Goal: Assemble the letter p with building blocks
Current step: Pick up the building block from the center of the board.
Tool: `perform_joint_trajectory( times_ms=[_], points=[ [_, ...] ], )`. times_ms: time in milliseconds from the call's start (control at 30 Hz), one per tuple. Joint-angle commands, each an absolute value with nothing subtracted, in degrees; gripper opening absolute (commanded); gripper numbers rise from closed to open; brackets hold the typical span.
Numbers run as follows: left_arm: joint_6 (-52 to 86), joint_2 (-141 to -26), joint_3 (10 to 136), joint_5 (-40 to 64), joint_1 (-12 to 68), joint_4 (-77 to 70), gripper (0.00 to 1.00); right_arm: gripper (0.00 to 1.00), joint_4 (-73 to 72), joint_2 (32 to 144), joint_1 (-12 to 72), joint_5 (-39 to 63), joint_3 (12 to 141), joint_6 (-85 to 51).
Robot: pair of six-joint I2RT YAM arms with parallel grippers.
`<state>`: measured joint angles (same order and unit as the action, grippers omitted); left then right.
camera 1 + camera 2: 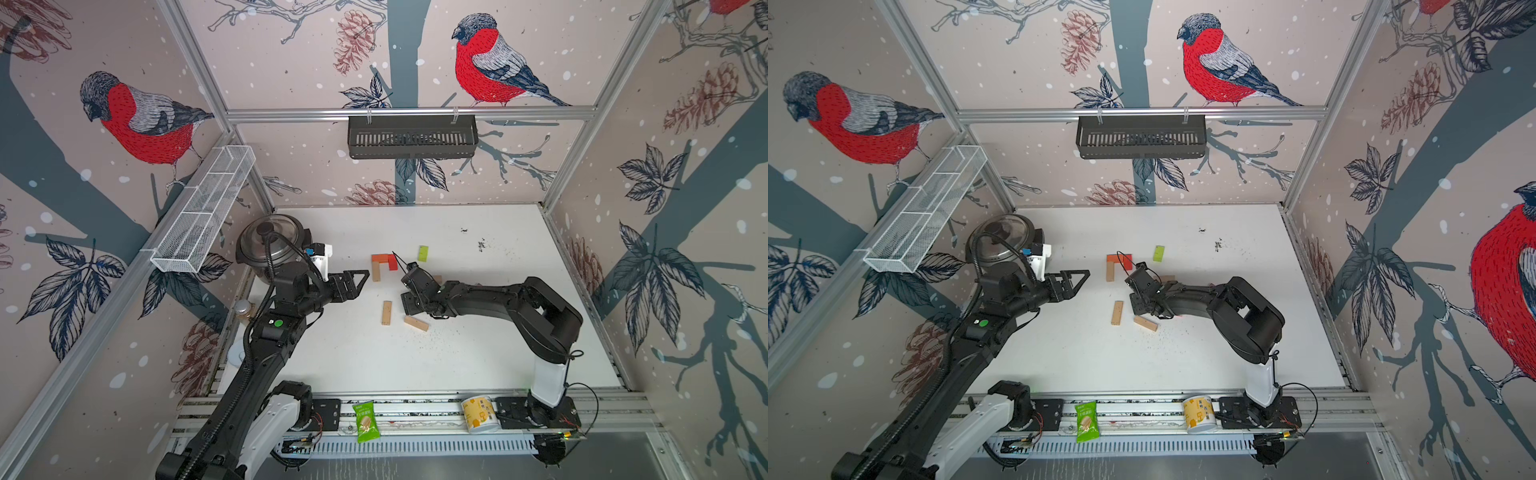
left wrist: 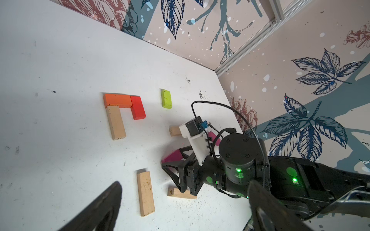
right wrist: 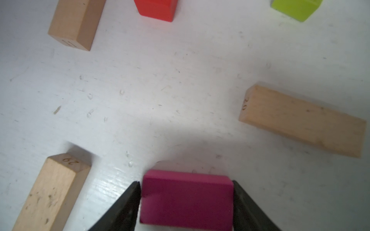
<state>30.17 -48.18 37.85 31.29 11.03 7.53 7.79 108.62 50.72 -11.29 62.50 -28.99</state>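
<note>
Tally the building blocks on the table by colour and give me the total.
Plain tan wooden bricks: 4
Orange wooden brick: 1
Red wooden brick: 1
Lime-green wooden brick: 1
Magenta wooden brick: 1, held in the right tool
Total: 8; a pink sliver beyond that tool may be a ninth.

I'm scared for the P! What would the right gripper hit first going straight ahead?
Probably the red block; only bare table lies between it and the gripped magenta block. Depth's unclear.
</note>
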Motion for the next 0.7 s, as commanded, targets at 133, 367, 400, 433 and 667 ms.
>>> perform_joint_trajectory(
  times_ms=[133,367,400,433,667],
  points=[
    [30.53,-47.68,37.76,31.7,10.9,4.57,0.97,0.59,9.82,108.18,50.97,-11.6,64.03,-30.27],
    [30.41,-47.24,37.95,31.08,10.9,5.25,0.97,0.56,11.12,108.72,50.3,-11.75,67.8,-30.9],
    [30.29,-47.15,37.9,30.97,10.9,5.36,0.97,0.56,11.15,108.63,50.11,-11.47,68.37,-31.15],
    [30.23,-47.0,37.99,30.82,10.9,5.65,0.97,0.56,11.09,108.71,49.86,-11.22,68.91,-31.33],
    [27.51,-45.09,37.88,28.02,10.98,8.41,0.97,0.56,12.72,112.78,47.95,-9.87,75.67,-32.67]
  ],
)
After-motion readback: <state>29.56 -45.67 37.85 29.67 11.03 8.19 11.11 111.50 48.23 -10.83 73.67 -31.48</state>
